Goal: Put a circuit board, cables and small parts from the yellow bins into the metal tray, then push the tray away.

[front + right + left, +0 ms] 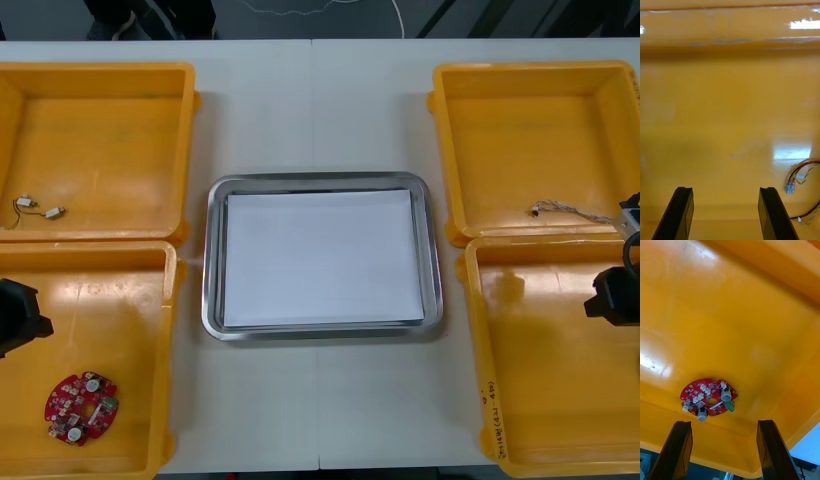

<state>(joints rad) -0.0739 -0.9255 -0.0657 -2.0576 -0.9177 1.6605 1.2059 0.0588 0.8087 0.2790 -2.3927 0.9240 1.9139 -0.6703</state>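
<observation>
A light counter (pixel 320 110) carries four yellow plastic bins (pixel 100 140), two at each side. Between them sits the rectangular metal tray (pixel 212 260), white inside. The left tool (pixel 724 423) hangs over the near left bin, its black fingers spread and released. The right tool (pixel 724 189) hangs over the near right bin, likewise released, grasping nothing. The round red circuit board (pixel 709 402) lies flat on the near left bin's floor, just beyond the left fingers and untouched. A red and yellow cable (pixel 801 176) lies just beside one right finger, outside the gap. A thin twisted cable (pixel 572 210) lies in the far right bin. A short thin cable (pixel 38 209) lies in the far left bin.
</observation>
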